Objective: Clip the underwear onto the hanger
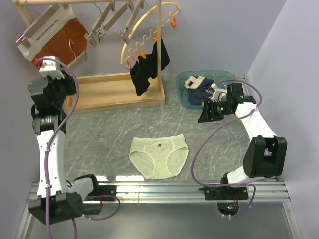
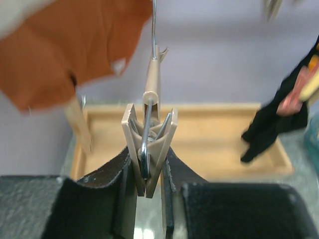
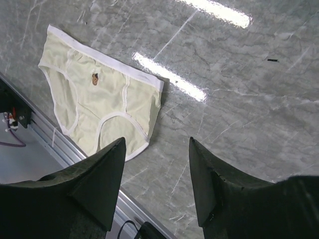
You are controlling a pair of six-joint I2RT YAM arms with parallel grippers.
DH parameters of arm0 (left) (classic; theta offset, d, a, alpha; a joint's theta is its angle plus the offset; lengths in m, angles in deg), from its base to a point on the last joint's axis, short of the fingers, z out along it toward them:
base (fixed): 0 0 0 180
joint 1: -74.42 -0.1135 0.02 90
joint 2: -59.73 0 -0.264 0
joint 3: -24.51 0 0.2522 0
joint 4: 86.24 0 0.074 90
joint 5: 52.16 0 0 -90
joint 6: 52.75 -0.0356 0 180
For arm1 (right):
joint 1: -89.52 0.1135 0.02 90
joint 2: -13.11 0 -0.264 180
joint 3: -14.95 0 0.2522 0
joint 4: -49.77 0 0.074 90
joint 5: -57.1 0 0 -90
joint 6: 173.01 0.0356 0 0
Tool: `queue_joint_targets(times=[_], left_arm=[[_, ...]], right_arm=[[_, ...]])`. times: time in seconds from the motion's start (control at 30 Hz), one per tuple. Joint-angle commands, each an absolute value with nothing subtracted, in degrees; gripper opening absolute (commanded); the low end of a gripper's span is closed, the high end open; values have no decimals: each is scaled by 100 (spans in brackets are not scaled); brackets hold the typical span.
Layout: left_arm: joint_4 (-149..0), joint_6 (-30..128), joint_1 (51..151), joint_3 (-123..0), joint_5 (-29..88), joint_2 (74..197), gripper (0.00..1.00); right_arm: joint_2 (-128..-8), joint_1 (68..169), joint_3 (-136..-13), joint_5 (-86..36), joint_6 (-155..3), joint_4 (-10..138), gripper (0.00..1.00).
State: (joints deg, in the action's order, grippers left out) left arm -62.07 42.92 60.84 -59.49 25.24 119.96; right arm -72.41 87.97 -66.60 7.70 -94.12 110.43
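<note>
I am working in a robotics lab, on a test bench dressed up as a laundry corner. My two arms [image 1: 52,149] are standing bolted to an aluminium rail [image 1: 164,188] along the bottom of the overhead view, with purple cables [image 1: 194,159] looping off them. Bare lilac-grey walls [image 1: 224,35] are boxing in the marble-patterned tabletop [image 1: 99,134]. A wooden drying rack [image 1: 119,94] is standing at upper left, and a teal basin [image 1: 185,82] of clothes is sitting at upper right.

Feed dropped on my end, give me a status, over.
Left gripper shut on the hanger, at its clip. Right gripper open, empty, above the table. Underwear flat on table, unclipped, nothing on it.
</note>
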Motion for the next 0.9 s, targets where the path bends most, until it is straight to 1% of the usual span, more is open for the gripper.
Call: queue_joint_targets(times=[0.0, 0.07, 0.17, 0.37, 0.53, 0.63, 0.8, 0.87], left_arm=[[-5940, 4445, 6010, -5693, 2421, 11529, 0], [-5659, 4603, 5835, -5561, 2361, 11415, 0], [-5184, 4893, 5536, -5307, 1965, 11222, 0], [-4770, 5412, 5412, -4498, 1219, 10633, 0], [-4779, 5983, 5412, -3830, 507, 10289, 0], [-4892, 6317, 5412, -3522, -90, 10236, 0], [-5786, 7027, 5430, -2891, -1302, 10210, 0], [-6026, 7214, 5570, -2705, -1481, 10201, 0]], right_arm=[[-7259, 8767, -7009, 868, -9513, 11126, 61], [-7250, 8767, -7044, 894, -9514, 11117, 61], [-7223, 8776, -7079, 903, -9496, 11073, 61], [-7119, 8907, -7167, 868, -9443, 10872, 61], [-6767, 9618, -7097, 464, -9434, 10371, 62], [-6451, 10197, -6904, -54, -9784, 10011, 62], [-6037, 11042, -6746, -836, -10164, 9474, 64], [-6019, 11481, -6737, -969, -10208, 9105, 64]])
